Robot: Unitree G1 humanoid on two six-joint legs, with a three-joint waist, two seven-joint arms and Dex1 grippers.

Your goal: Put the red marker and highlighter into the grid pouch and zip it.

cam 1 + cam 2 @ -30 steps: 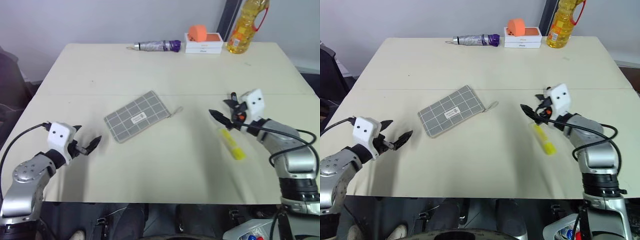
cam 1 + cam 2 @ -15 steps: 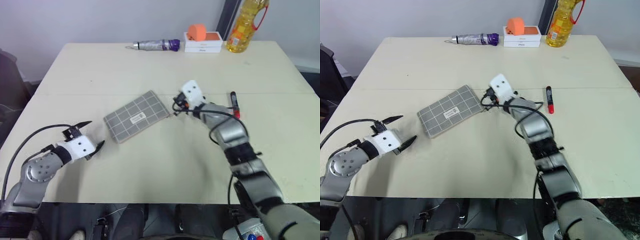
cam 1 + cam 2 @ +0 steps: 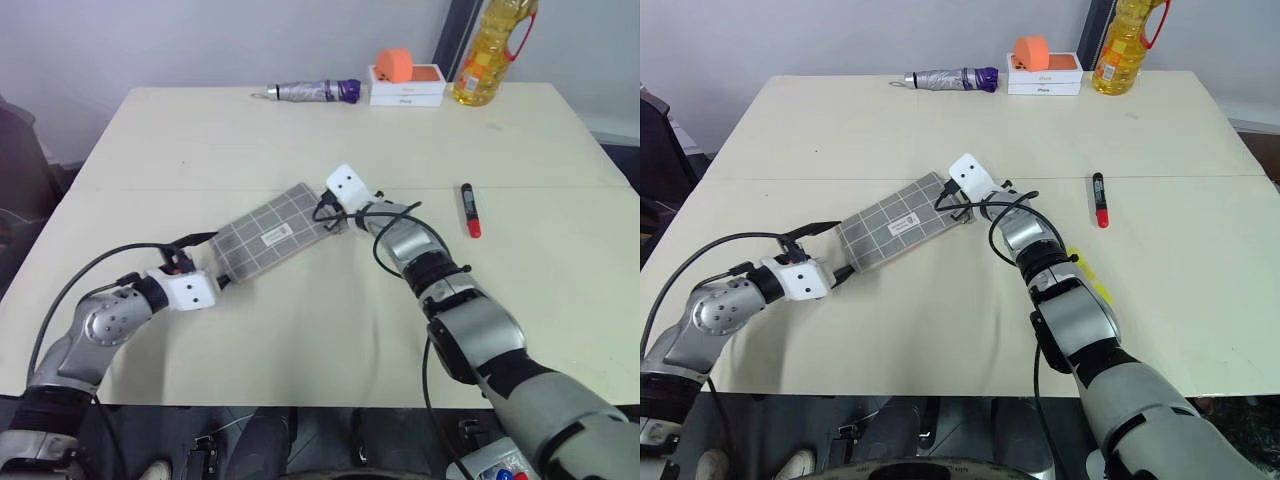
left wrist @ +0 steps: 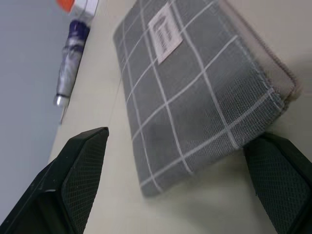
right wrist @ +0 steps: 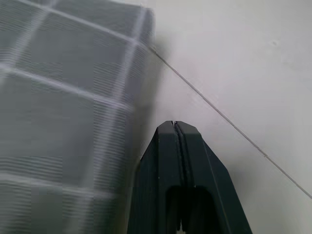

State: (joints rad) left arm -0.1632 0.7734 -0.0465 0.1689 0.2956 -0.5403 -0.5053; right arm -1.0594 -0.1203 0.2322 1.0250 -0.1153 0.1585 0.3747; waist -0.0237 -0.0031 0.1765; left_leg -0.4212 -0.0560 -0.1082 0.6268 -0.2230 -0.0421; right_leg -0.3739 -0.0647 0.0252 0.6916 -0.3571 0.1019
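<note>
From the head views, the grid pouch [image 3: 272, 233] lies flat in the middle of the cream surface [image 3: 250, 140], its long axis running on a slant, one short end low toward the robot's left, the other rising toward the far right. The left pincer [image 3: 205, 260] stands wide open at the near-left end, one finger on each side of that corner. The right pincer [image 3: 327, 213] is closed at the far-right end, where the zipper cord sits; whether it has the cord, I can't tell. The red marker [image 3: 469, 209] lies well off to the right, pointing away from the robot, red end nearer. A sliver of the highlighter [image 3: 1090, 279] shows beside the right forearm.

The left wrist view shows the pouch's corner between the spread fingers [image 4: 73, 175].

The right wrist view shows pressed-together fingers [image 5: 180, 170] beside the pouch's edge.
</note>
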